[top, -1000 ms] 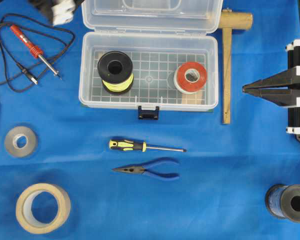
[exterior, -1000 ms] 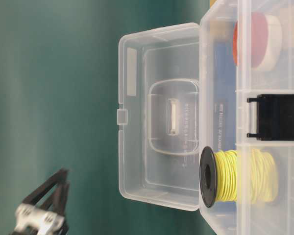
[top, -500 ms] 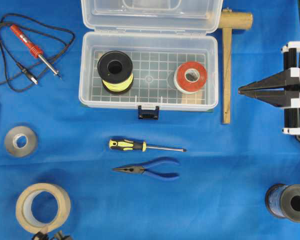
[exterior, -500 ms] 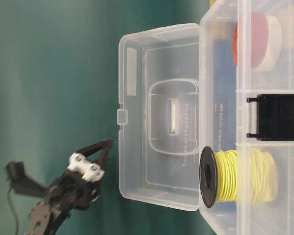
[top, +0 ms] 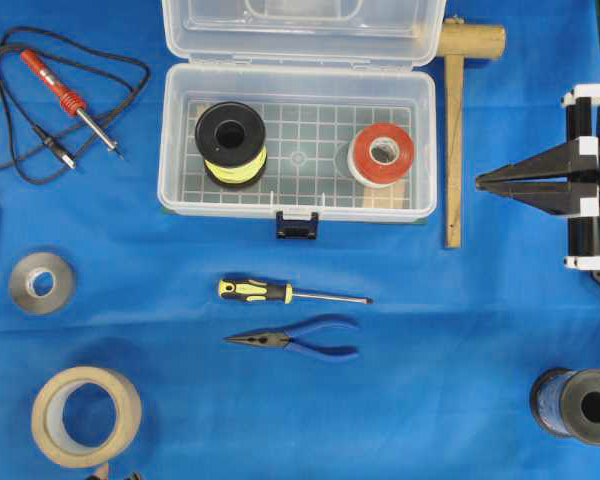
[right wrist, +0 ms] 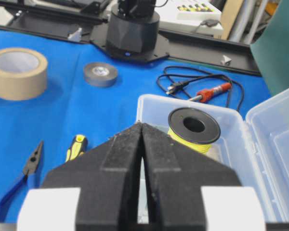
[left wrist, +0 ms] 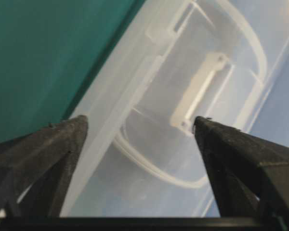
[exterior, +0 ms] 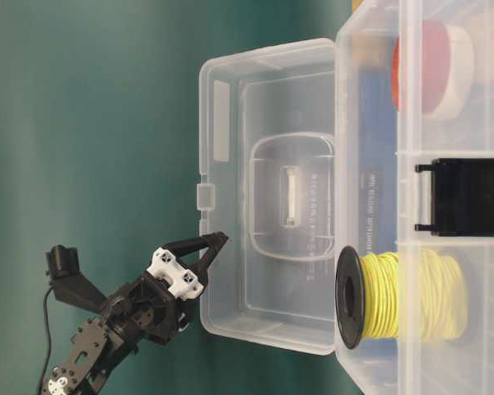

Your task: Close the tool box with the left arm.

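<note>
The clear tool box lies open on the blue cloth, its lid swung up at the back and its black latch at the front. Inside are a yellow wire spool and a red tape roll. My left gripper is open wide, its tips right at the lid near its free rim. In the left wrist view the lid fills the gap between the spread fingers of the left gripper; I cannot tell whether they touch it. The right gripper is shut and empty, right of the box.
A wooden mallet lies against the box's right side. A screwdriver and blue pliers lie in front. At the left are a soldering iron, grey tape and masking tape. A blue spool sits front right.
In the table-level view my left gripper has come further into sight and moved up to the lid's rim, still open. The right gripper shifted slightly towards the box. The lid has not moved.
</note>
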You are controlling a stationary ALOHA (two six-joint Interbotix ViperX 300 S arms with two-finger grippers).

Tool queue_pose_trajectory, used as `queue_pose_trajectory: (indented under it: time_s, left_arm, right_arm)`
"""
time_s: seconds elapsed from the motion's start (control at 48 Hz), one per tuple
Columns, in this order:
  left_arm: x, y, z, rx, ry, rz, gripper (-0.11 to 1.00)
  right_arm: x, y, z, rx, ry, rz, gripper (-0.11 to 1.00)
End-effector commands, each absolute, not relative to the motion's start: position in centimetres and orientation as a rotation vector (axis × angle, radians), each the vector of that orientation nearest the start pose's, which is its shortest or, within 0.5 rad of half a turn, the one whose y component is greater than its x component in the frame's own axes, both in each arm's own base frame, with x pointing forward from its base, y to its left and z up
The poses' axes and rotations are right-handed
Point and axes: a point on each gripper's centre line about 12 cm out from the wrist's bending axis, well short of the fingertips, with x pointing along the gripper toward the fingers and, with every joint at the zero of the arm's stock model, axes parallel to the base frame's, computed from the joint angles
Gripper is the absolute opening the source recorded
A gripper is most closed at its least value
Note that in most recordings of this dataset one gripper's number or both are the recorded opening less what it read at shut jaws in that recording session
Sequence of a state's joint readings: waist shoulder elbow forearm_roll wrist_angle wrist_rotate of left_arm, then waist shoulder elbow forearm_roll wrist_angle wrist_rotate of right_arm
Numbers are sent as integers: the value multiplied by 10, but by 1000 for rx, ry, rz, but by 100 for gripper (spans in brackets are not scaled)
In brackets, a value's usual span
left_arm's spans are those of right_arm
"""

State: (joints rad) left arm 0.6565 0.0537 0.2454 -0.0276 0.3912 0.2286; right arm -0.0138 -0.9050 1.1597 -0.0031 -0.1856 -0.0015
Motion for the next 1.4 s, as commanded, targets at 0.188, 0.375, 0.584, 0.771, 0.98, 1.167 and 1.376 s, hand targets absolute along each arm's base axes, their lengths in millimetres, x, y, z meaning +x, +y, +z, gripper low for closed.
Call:
queue_pose_trajectory:
  time_s: [0.188,0.375,0.584,0.771,0.98,1.167,1.376]
  left_arm:
    - [371,243,280,-27,733,474,91]
    - [372,211,299,-10,742,413,91]
    - [370,170,305,-22,789,333,91]
    - [365,133,297,-38,833,263,91]
    - [356,87,287,-63,858,186,91]
    - [343,46,285,-102,873,123,91]
    - [330,11,299,-127,843,61,90]
  right_arm:
    - [212,-3,282,-4,52,-15,0]
    - [212,-3,282,-4,52,-15,0]
    - [212,-4,282,-3,52,-17,0]
    - [211,-4,284,-6,46,-18,0]
    - [210,-4,286,-9,43,-20,0]
    - [209,-6,288,-10,35,-26,0]
    - [209,-7,288,-13,39,-32,0]
